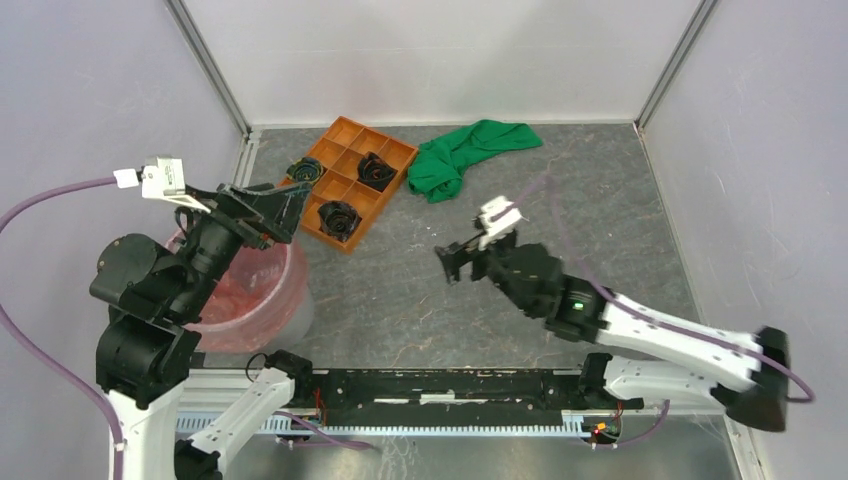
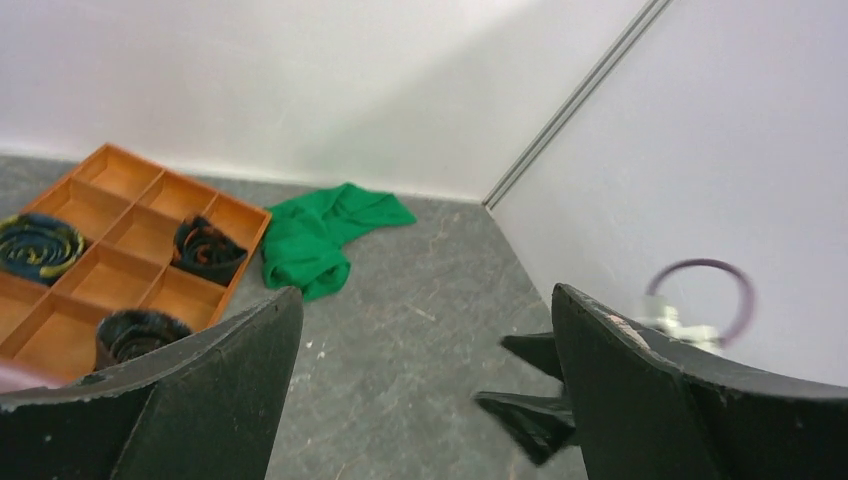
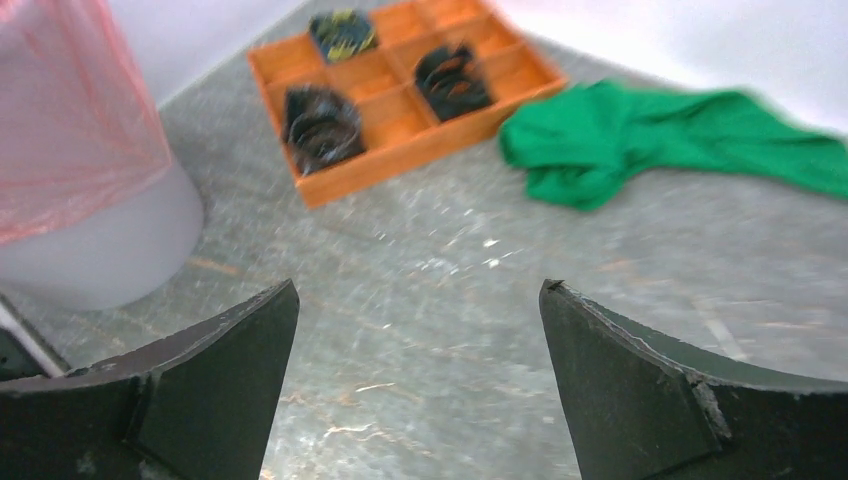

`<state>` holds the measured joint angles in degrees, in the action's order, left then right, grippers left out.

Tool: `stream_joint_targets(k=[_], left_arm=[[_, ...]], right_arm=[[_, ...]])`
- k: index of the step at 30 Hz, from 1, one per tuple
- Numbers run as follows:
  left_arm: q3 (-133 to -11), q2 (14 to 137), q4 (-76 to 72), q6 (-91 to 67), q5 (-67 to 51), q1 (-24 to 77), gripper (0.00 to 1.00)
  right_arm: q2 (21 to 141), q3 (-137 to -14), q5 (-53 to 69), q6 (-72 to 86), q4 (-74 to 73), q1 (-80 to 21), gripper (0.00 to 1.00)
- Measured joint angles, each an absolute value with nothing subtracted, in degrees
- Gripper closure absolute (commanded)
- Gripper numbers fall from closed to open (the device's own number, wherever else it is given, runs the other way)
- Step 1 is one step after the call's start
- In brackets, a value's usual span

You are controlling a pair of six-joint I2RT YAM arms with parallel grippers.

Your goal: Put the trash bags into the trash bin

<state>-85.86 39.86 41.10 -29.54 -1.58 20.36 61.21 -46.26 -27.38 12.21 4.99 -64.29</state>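
The trash bin [image 1: 296,320], a round greyish-white bucket, stands at the near left of the table. The red-pink trash bag [image 1: 250,290] lines its inside and drapes over its rim. In the right wrist view the bag [image 3: 70,120] hangs over the bin's wall [image 3: 110,250]. My left gripper [image 1: 298,210] hovers above the bin's far edge, open and empty; in its own view [image 2: 425,295] bare floor and the right gripper's fingertips show between the fingers. My right gripper [image 1: 447,263] is at mid-table, right of the bin, open and empty [image 3: 419,290].
An orange compartment tray [image 1: 352,180] with dark coiled items sits at the back left. A crumpled green cloth [image 1: 462,155] lies to its right. White walls close in the back and both sides. The right gripper's fingers [image 2: 535,400] show in the left wrist view.
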Motion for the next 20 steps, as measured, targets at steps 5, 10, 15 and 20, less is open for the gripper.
stream_joint_targets(k=[5, 10, 15, 20], left_arm=[[-86.8, 41.3, 36.9, -29.5, -1.6, 20.4, 0.00], [-93.7, 43.4, 36.7, -29.4, -0.6, 20.4, 0.00], [-95.4, 41.5, 37.2, -29.1, 2.2, 20.4, 0.00], [-95.5, 40.8, 38.1, -28.9, 4.2, 20.4, 0.00]], right_arm=[[47.4, -56.1, -32.3, 5.7, -10.0, -64.4, 0.02], [42.0, -67.5, -34.2, 2.8, -18.5, -64.4, 0.02], [37.6, -68.7, -34.8, 0.6, -21.3, -64.4, 0.02], [33.6, -66.5, -34.8, -1.4, -20.4, -64.4, 0.02]])
